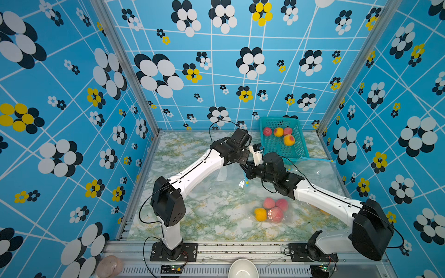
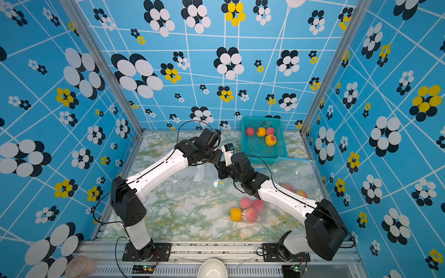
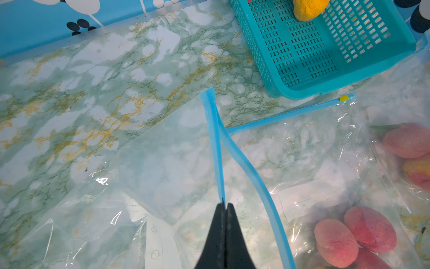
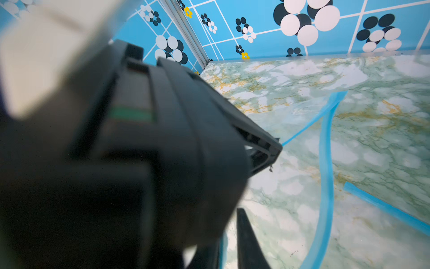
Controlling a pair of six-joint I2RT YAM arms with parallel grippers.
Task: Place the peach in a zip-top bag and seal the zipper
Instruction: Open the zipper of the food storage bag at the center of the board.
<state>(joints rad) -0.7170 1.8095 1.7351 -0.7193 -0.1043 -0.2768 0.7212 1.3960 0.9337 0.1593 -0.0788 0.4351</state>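
Observation:
A clear zip-top bag [image 3: 162, 163] is held up over the marble table, its mouth edged by a blue zipper strip [image 3: 215, 139]. My left gripper [image 3: 224, 205] is shut on one lip of that strip. The other lip [image 3: 253, 177] curves away, so the mouth gapes. My right gripper [image 4: 229, 244] stands close beside the left one. Its jaws are slightly apart, and the blue strip lies against one finger; the left gripper's body hides much of that view. Several peaches [image 1: 289, 140] sit in the teal basket [image 1: 277, 118] at the back right. No peach shows inside the held bag.
A bag holding several peaches [image 1: 272, 209] lies at the front centre. Another bag with peaches [image 2: 295, 190] lies at the right, partly under my right arm, its zipper [image 3: 290, 111] by the basket. A white bowl [image 1: 243, 268] sits on the front rail. Patterned walls enclose three sides.

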